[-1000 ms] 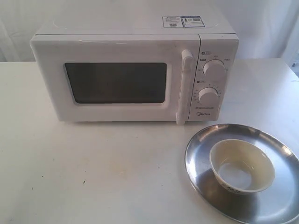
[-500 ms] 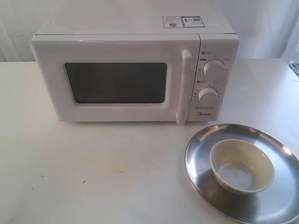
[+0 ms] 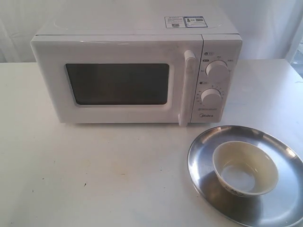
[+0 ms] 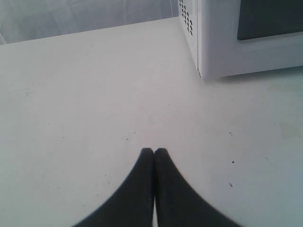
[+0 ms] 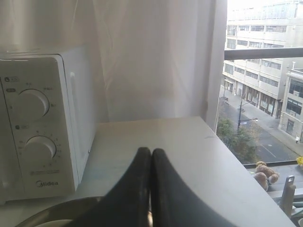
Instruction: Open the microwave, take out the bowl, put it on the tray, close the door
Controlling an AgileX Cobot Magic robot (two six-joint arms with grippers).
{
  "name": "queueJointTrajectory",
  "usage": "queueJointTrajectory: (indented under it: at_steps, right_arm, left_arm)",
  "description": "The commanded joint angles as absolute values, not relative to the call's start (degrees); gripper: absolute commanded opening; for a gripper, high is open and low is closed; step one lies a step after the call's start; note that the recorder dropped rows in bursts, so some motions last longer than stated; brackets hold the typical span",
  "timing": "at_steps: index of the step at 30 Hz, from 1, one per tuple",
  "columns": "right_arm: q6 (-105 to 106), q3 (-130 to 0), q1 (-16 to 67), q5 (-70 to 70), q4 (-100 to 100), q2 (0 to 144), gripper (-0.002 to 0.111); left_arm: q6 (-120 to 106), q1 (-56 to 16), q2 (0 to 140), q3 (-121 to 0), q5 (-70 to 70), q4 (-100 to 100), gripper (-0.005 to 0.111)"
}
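The white microwave (image 3: 135, 71) stands at the back of the table with its door (image 3: 118, 82) shut and the bar handle (image 3: 188, 87) flush. In front of it to the right lies the steel tray (image 3: 274, 213), and the cream bowl (image 3: 245, 168) sits upright inside it. Neither arm shows in the exterior view. My left gripper (image 4: 154, 151) is shut and empty over bare table, near the microwave's corner (image 4: 208, 42). My right gripper (image 5: 150, 151) is shut and empty, beside the dial panel (image 5: 35, 123), with the tray rim (image 5: 57, 210) just below it.
The white table (image 3: 94, 175) runs left and forward of the microwave. A white curtain (image 5: 151, 56) hangs behind, and a window (image 5: 265, 85) lies past the table's right edge.
A dark sliver at the right edge of the exterior view half a second ago is gone. Microwave, tray and bowl have not moved.
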State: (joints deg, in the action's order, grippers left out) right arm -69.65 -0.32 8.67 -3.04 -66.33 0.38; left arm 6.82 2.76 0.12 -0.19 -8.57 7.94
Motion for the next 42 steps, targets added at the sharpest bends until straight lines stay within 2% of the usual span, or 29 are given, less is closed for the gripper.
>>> queueJointTrajectory:
  at_steps: [1, 19, 42]
  right_arm:
    - [-64.1, 0.0, 8.3, -2.8, -63.5, 0.0, 0.0]
    - [-5.3, 0.0, 8.3, -3.1, -5.8, 0.0, 0.0]
    - [0.0, 0.0, 6.0, -11.0, -3.7, 0.0, 0.0]
  left_arm:
    - [7.2, 2.7, 0.0, 0.0, -8.5, 7.7, 0.0]
    - [7.2, 2.7, 0.0, 0.0, -8.5, 7.7, 0.0]
    - [7.2, 2.7, 0.0, 0.0, -8.5, 7.7, 0.0]
